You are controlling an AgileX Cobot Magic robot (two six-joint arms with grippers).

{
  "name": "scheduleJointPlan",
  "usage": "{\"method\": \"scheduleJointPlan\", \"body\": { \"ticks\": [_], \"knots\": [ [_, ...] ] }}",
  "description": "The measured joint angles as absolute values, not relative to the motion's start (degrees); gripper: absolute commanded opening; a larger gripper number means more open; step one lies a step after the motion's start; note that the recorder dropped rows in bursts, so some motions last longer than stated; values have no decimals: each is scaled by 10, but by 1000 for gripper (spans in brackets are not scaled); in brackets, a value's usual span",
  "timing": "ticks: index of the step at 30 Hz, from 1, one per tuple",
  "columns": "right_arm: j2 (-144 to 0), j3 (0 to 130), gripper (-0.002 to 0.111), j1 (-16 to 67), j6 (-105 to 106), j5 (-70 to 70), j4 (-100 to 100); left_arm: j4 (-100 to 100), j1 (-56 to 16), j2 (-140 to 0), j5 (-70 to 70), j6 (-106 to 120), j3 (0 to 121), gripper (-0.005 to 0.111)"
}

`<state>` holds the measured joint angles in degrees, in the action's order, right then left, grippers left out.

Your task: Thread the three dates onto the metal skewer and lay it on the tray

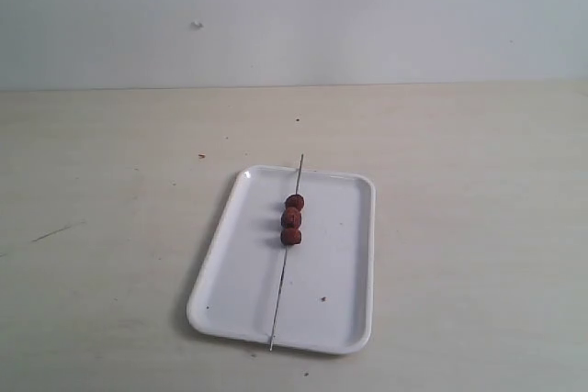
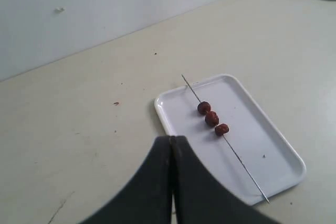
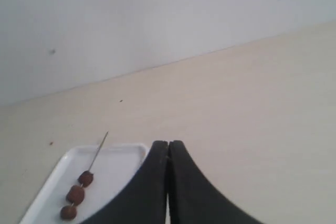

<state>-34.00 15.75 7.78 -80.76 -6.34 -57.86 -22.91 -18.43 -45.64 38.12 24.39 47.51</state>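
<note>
Beige tabletop [image 1: 459, 227], pale wall [image 1: 367, 16].
Red-brown dates [image 1: 291, 218] on skewer [image 1: 278, 300] across white tray [image 1: 340, 263]; left claw [image 2: 172, 145], right claw [image 3: 168, 148] pressed together.

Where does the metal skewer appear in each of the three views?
Exterior view: the metal skewer lies along the tray, near centre.
Left wrist view: the metal skewer runs diagonally, right of centre.
Right wrist view: the metal skewer shows lower left, partly cut off.
Shared landmark: the three dates threaded on it.

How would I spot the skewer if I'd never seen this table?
Find the white tray on the pale table. A thin grey metal skewer lies lengthwise across it, both ends overhanging the rim; it alone runs through the three dates.
</note>
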Motion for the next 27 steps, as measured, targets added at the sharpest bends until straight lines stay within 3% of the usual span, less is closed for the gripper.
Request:
{"method": "scheduleJointPlan", "body": {
  "ticks": [10,22,27],
  "knots": [
    [-85,6,0,-89,-811,-52,-580,-229,-184,-456,381,244,475,0],
    [-24,2,0,-97,-817,0,-543,-229,-184,-456,381,244,475,0],
    [-24,2,0,-97,-616,5,-312,-229,-184,-456,381,244,475,0]
  ]
}}
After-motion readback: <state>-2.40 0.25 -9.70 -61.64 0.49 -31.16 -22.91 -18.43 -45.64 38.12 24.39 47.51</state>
